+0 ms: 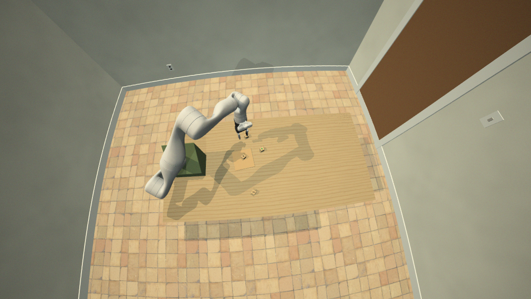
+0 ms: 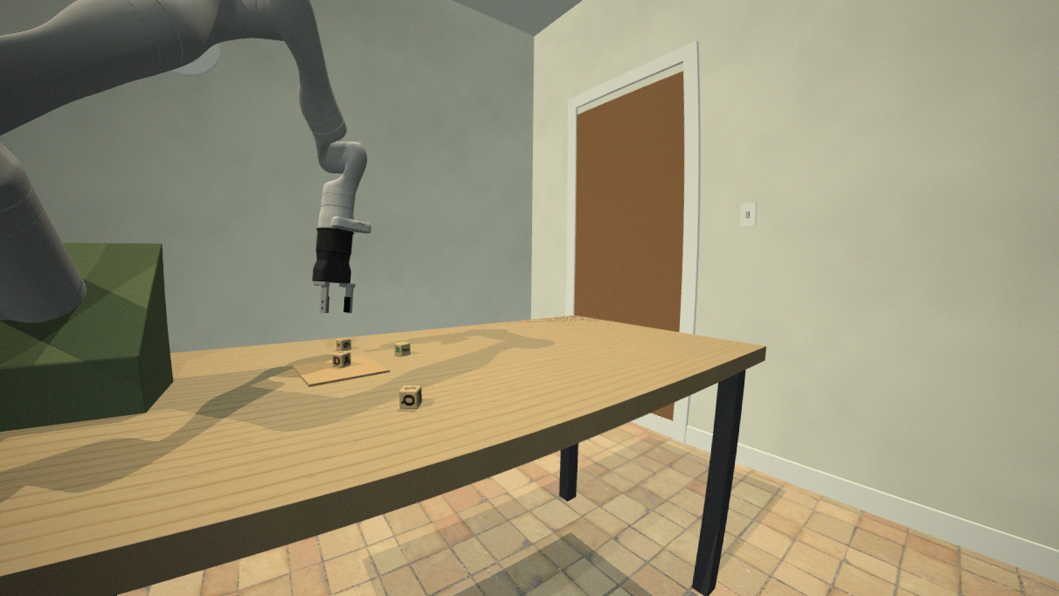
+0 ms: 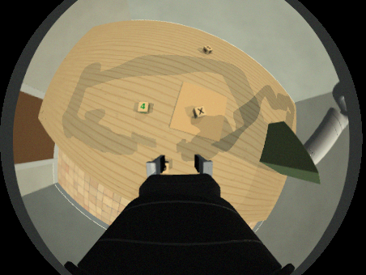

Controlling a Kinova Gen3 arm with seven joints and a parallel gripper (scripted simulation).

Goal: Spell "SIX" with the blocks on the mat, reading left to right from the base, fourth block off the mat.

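Observation:
My gripper [image 1: 243, 136] [image 2: 335, 309] [image 3: 180, 161] is open and empty, high above the table. A block [image 1: 246, 136] [image 2: 342, 344] [image 3: 168, 165] on the table behind the mat is partly hidden by a finger in the wrist view; its top letter is unreadable. The X block [image 1: 243, 156] [image 2: 341, 359] [image 3: 200, 112] sits on the square mat [image 1: 246, 164] [image 2: 363, 369] [image 3: 194, 95], X up. A block with a green 4 on top [image 1: 262, 149] [image 2: 402, 349] [image 3: 143, 107] lies off the mat. The S-topped block [image 1: 253, 192] [image 2: 410, 397] [image 3: 207, 49] stands off the mat, Q on one side.
The wooden table [image 1: 334, 159] [image 2: 518, 385] [image 3: 117, 85] carries everything. A green faceted block-like base [image 1: 198, 161] [image 2: 148, 318] [image 3: 283, 145] stands beside the arm at the table's left in the top and exterior views. The arm's shadow crosses the table and part of the mat.

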